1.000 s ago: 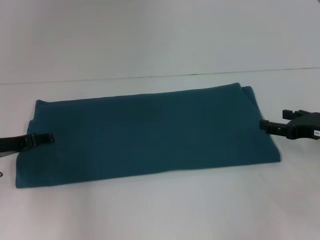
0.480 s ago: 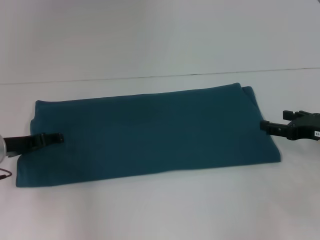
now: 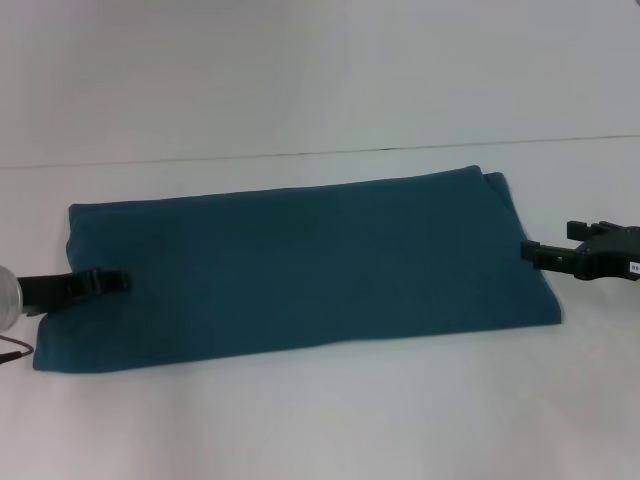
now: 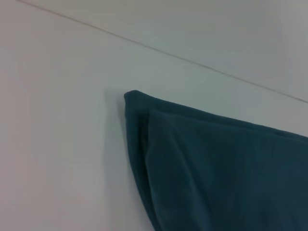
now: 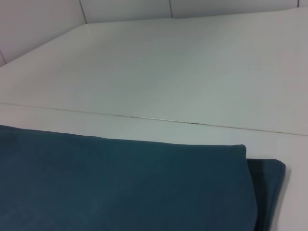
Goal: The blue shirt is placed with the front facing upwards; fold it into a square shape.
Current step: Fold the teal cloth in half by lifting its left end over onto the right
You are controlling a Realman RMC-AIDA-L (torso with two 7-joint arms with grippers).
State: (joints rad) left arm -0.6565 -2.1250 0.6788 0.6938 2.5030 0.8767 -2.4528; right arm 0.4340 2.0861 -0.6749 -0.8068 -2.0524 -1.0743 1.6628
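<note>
Teal blue shirt (image 3: 300, 265) folded into 1 long band on white table (image 3: 320, 420), long axis left to right; left gripper (image 3: 112, 281) over its left end, right gripper (image 3: 530, 250) just beside its right end, its fingers open, finger state of the left impossible to tell.

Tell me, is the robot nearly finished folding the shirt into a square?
Partly. The blue shirt already lies folded into a long flat strip, with no sleeves sticking out. Now the left claw sits over its left end, and the right claw at its right edge. Left to do: folding the strip's ends over to make a square.
</note>
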